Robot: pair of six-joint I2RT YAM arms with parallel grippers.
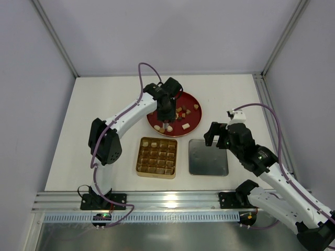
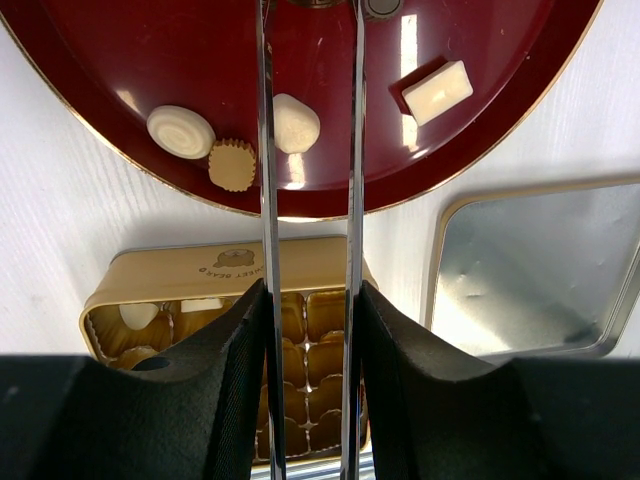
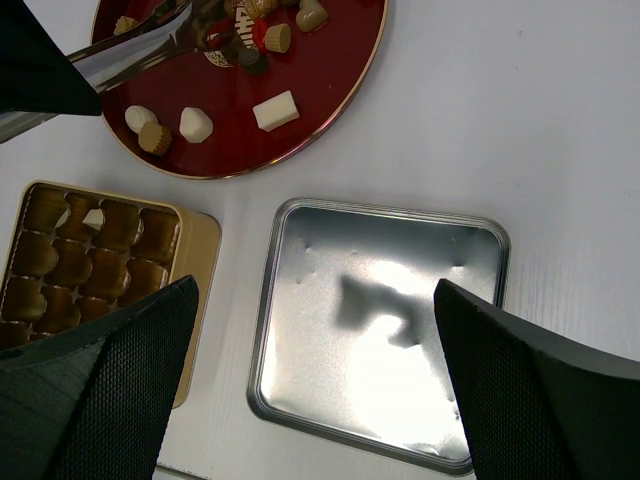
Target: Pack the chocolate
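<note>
Chocolate pieces [image 1: 184, 112] in brown, tan and white lie on the round red plate [image 1: 193, 124]. In the left wrist view a white piece [image 2: 296, 123] lies beside the tongs, with a tan cup [image 2: 232, 165] and a white block [image 2: 437, 92] nearby. My left gripper [image 1: 165, 111] is shut on metal tongs [image 2: 265, 150] over the plate. The tong tips [image 3: 185, 25] reach among dark pieces; I cannot tell whether they hold one. The gold gridded box [image 1: 157, 157] holds a few pieces [image 2: 138, 315]. My right gripper [image 1: 219, 135] is open and empty above the silver lid [image 3: 380, 330].
The silver lid [image 1: 208, 157] lies flat to the right of the gold box, just below the plate. The box rim [image 2: 180, 272] sits close to the plate's near edge. White enclosure walls and a metal rail along the near edge bound the table.
</note>
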